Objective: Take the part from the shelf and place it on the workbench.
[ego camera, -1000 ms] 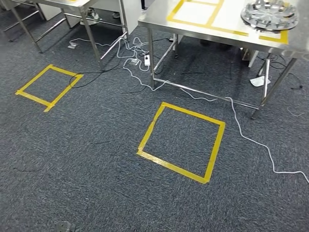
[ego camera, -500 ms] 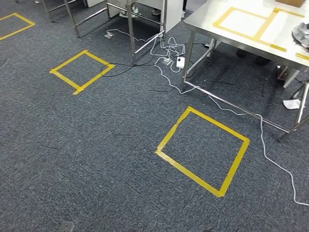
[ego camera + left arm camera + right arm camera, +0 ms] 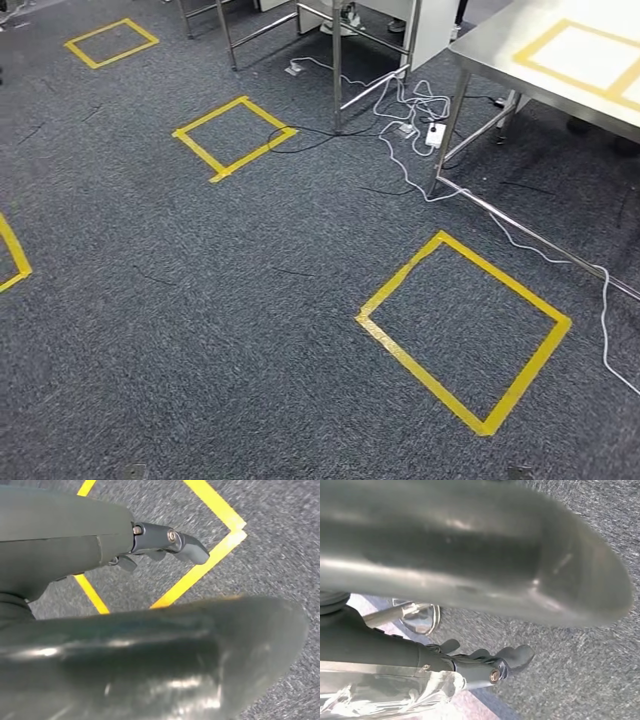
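Observation:
The steel workbench (image 3: 490, 40) stands at the far right of the head view, with a yellow tape rectangle (image 3: 589, 55) marked on its top. My left hand (image 3: 151, 537) hangs over grey carpet beside a yellow tape corner (image 3: 211, 555); its fingers are stretched out and hold nothing. My right hand (image 3: 486, 665) hangs over the carpet too, fingers apart and empty.
Yellow tape squares lie on the carpet: one near (image 3: 464, 325), one farther left (image 3: 234, 135), one at the back (image 3: 112, 40). White cables (image 3: 411, 110) and a power strip (image 3: 434, 133) trail between the bench legs. A second table's legs (image 3: 336, 60) stand behind.
The camera has swung left, so the whole floor scene has slid right. The round metal part on the workbench has passed out of the picture, and more tape squares have come in at the left.

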